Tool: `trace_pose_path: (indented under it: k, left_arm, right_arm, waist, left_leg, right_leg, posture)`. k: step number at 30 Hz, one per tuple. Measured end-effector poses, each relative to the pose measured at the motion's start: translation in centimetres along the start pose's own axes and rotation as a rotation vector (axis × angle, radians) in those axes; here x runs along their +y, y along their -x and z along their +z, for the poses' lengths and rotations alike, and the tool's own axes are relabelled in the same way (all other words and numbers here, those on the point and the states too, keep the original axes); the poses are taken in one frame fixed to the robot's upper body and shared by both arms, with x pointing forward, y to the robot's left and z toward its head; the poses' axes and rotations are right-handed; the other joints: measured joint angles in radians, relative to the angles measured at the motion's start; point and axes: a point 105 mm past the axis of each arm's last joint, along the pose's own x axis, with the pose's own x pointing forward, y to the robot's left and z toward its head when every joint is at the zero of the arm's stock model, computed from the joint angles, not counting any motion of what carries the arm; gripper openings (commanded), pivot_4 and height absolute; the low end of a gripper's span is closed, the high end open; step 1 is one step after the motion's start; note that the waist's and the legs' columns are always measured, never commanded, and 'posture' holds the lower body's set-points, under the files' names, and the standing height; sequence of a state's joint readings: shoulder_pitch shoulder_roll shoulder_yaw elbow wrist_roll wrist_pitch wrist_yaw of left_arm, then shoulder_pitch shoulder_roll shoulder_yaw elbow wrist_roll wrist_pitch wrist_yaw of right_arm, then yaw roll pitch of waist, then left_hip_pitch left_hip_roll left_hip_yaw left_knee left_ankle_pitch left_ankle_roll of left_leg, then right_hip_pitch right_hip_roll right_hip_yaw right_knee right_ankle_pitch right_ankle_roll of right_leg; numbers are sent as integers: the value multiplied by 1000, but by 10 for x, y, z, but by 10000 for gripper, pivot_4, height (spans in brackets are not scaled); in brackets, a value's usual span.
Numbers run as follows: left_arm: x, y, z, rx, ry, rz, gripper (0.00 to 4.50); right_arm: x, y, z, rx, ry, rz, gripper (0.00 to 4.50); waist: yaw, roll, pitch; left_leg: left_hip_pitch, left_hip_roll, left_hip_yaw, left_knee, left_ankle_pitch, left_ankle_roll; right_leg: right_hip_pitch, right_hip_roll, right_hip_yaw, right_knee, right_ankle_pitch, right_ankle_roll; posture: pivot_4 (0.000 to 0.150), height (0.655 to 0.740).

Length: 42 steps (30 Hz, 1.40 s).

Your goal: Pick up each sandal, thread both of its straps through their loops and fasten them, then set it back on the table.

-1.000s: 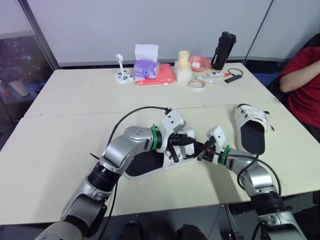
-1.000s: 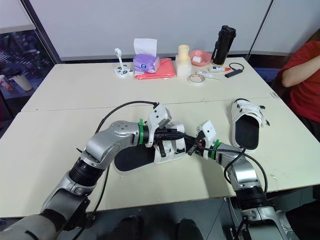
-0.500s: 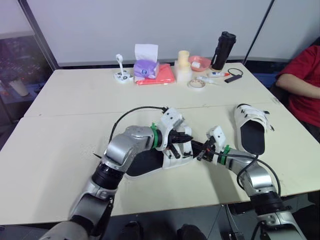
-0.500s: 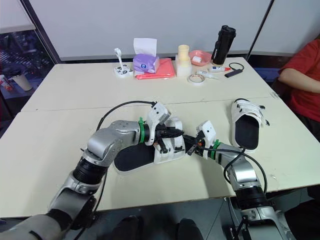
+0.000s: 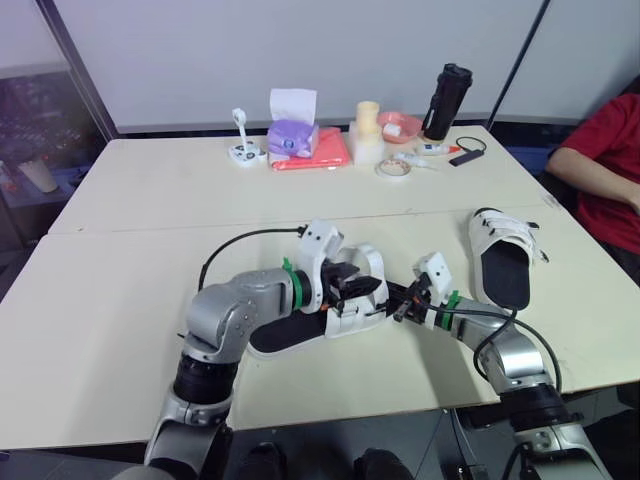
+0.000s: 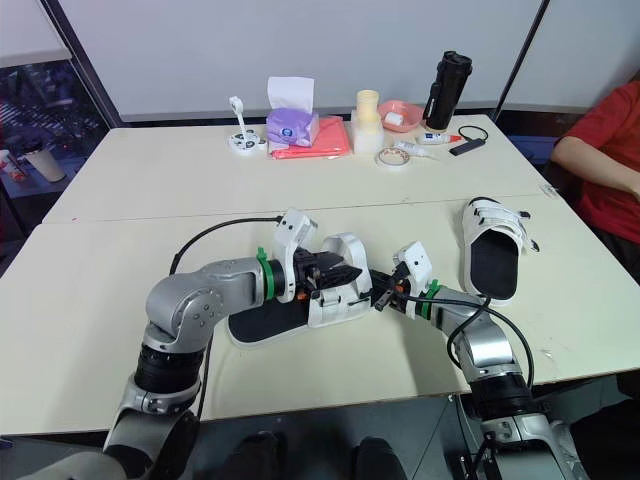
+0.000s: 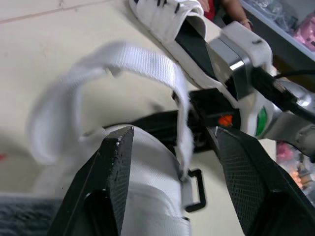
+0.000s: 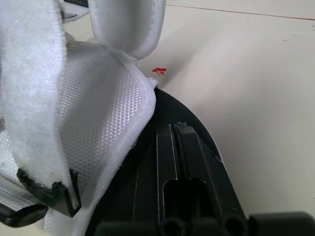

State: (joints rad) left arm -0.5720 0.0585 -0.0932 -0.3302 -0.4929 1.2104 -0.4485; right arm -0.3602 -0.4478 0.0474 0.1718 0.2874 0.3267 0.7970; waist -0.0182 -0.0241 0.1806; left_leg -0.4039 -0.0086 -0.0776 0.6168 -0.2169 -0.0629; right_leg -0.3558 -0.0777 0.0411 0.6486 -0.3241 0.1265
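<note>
— Left gripper (image 5: 348,287): what is it doing?
— Its fingers are spread, one on each side of the near sandal's (image 5: 290,330) white upper. A loose strap (image 5: 372,262) arches above them.
— Where is that sandal?
— It lies on the table (image 5: 150,200), between both grippers.
— And the right gripper (image 5: 398,303)?
— Clenched, with its tips against the end of the black sole. The other sandal (image 5: 503,262) lies well apart, further right.

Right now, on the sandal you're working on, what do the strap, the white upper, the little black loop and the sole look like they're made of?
The strap looks like white woven webbing with a ribbed weave. Its fuzzy inner face suggests hook-and-loop. The upper is matte white mesh textile with a honeycomb texture. The loop is black, smooth and rigid-looking, probably plastic. The sole is matte black, maybe foam or rubber.
</note>
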Motion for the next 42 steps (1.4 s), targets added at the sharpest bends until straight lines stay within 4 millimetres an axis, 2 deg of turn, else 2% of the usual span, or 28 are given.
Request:
trace_pose_path:
  k: [3,7,10,14,19,24,28,33,36,42]
  left_arm:
    - [-7,-5,-4,-1,26,-18,27217]
    - [-5,-7,-3,-6,30,1,27217]
    - [-4,-10,-4,-10,46,4,18829]
    - [-3,-13,-6,-7,63,6,938]
    - [-1,-17,-6,-13,71,14,938]
    - [3,-22,7,-86,220,-27,938]
    - [10,-9,18,-125,348,-82,938]
    - [26,5,13,-80,378,-71,938]
    - [24,10,10,-42,356,-105,938]
    - [10,4,0,34,329,-196,938]
  right_arm:
    - [0,0,0,-1,0,0,0]
    - [0,0,0,-1,-1,0,0]
    - [0,0,0,0,-1,-1,0]
    - [0,1,-2,4,-5,-1,0]
    - [0,1,-2,3,-5,-3,0]
    - [0,1,-2,3,-5,-4,0]
    - [1,0,-2,3,-5,-3,0]
    - [0,1,-2,3,-5,-4,0]
    - [0,0,-1,1,-3,-4,0]
    - [0,0,0,0,-1,-3,0]
  waist:
    - [0,0,0]
    - [-1,0,0]
    - [0,0,0]
    - [0,0,0]
    - [1,0,0]
    - [1,0,0]
    - [-1,0,0]
    - [0,0,0]
    - [0,0,0]
    - [-1,0,0]
  left_leg:
    - [0,0,0,0,0,0]
    - [0,0,1,0,0,0]
    - [0,0,1,0,0,0]
    - [0,0,1,0,0,0]
    - [0,0,1,0,0,0]
    - [0,0,1,0,0,0]
    - [0,0,1,0,0,0]
    - [0,0,1,0,0,0]
    - [0,0,1,0,0,0]
    - [0,0,0,0,0,0]
  right_leg:
    - [0,0,0,0,0,0]
    - [0,0,0,0,0,0]
    - [0,0,0,0,0,0]
    - [0,0,0,0,0,0]
    - [0,0,0,0,0,0]
    - [0,0,0,0,0,0]
    - [0,0,0,0,0,0]
    - [0,0,0,0,0,0]
    - [0,0,0,0,0,0]
    - [0,0,0,0,0,0]
  posture:
    - [1500,7400]
    - [1500,7400]
    - [1500,7400]
    - [1500,7400]
    - [1500,7400]
    - [1500,7400]
    - [1500,7400]
    - [1500,7400]
    - [1500,7400]
    - [1500,7400]
